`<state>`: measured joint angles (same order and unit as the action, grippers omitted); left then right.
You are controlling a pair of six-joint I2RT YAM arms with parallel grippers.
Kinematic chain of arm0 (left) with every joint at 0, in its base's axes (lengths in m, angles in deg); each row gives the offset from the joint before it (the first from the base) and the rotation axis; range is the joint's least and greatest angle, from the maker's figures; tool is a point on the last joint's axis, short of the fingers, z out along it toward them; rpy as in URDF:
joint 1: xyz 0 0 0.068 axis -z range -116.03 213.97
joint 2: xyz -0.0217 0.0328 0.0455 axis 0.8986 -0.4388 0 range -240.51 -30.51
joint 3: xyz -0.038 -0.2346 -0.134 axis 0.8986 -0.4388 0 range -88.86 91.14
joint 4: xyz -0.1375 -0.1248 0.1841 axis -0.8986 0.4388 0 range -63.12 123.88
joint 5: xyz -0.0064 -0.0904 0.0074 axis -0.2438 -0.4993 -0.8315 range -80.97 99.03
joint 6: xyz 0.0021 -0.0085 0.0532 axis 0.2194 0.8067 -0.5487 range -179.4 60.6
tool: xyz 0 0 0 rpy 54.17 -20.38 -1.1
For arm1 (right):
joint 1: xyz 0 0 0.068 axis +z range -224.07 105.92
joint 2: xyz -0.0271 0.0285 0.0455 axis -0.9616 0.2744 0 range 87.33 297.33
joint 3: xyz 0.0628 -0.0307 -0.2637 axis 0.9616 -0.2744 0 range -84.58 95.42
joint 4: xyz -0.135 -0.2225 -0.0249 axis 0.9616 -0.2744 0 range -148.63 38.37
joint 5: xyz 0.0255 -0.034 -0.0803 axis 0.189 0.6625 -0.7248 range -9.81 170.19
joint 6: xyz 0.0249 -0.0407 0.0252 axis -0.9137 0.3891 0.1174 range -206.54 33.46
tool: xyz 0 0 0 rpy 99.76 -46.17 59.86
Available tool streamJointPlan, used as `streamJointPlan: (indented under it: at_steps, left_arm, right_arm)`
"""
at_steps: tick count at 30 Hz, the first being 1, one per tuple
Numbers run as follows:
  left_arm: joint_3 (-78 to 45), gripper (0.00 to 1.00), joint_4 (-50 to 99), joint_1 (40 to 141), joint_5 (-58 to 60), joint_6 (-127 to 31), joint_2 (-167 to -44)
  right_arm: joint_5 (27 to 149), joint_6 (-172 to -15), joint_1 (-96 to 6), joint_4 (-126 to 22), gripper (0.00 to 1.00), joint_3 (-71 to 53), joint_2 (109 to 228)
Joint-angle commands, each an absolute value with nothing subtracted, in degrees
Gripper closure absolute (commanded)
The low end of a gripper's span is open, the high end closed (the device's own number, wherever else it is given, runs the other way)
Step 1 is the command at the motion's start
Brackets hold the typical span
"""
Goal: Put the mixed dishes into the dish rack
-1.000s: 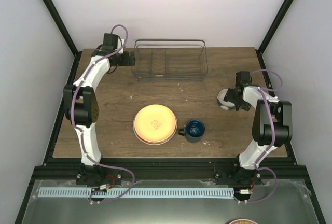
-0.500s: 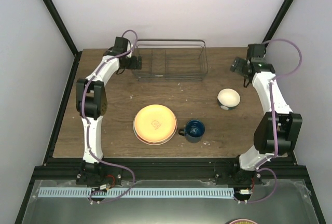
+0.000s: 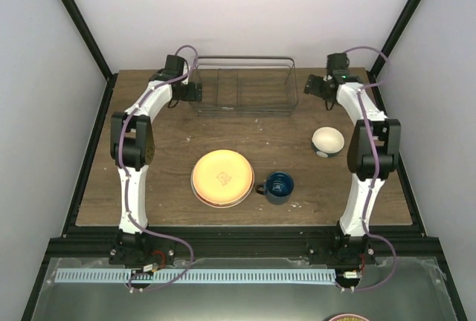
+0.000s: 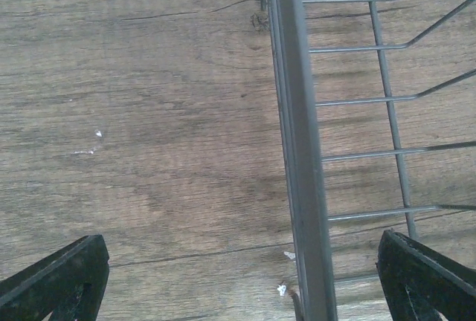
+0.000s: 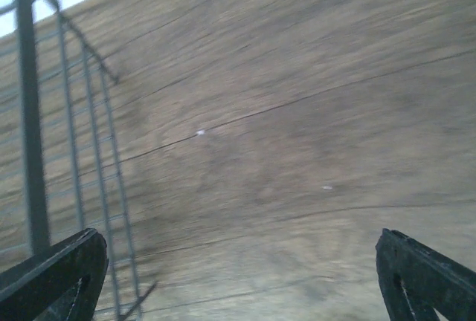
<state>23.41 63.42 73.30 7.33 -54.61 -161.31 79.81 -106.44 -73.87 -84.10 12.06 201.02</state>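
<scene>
Dish rack (image 3: 238, 87), left fingers (image 4: 52, 280) astride its end rim

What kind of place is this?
Probably a robot test booth, not a real kitchen: two white robot arms reach over a brown wooden table, plain pale walls close it in, and a thin grey wire dish rack sits on it.

Soft, even overhead light fills the top view, which is sharp throughout, with only faint shadows beneath the dish rack (image 3: 245, 105) on the wooden surface (image 3: 171, 150). The left wrist view is crisp. The right wrist view is blurred, its upper left corner washed out bright.
</scene>
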Motion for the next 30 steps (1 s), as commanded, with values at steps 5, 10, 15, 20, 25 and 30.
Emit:
streamJointPlan:
  at_steps: [5,10,15,20,25,30]
  left_arm:
    - [20.8,0.0,65.5,73.4,11.6,-57.0,-161.2]
    - [18.4,0.0,65.8,72.9,12.9,-57.5,-158.5]
    - [17.2,0.0,66.7,72.1,13.4,-57.6,-156.4]
    - [13.9,0.0,67.7,71.3,13.9,-57.5,-154.2]
    - [11.8,0.0,68.1,70.3,14.0,-58.0,-150.9]
    - [10.3,0.0,70.1,69.2,16.1,-58.3,-147.9]
  right_arm:
    - [83.4,-103.8,-67.0,-82.8,0.0,20.1,206.0]
    - [81.4,-103.5,-67.0,-83.2,0.0,20.4,205.7]
    - [80.3,-102.7,-66.9,-84.1,0.0,20.6,205.3]
    - [79.9,-102.6,-67.0,-85.1,0.0,21.1,204.9]
    - [79.5,-102.4,-67.0,-86.0,0.0,21.7,204.3]
    - [79.0,-102.1,-67.0,-87.2,0.0,22.4,204.6]
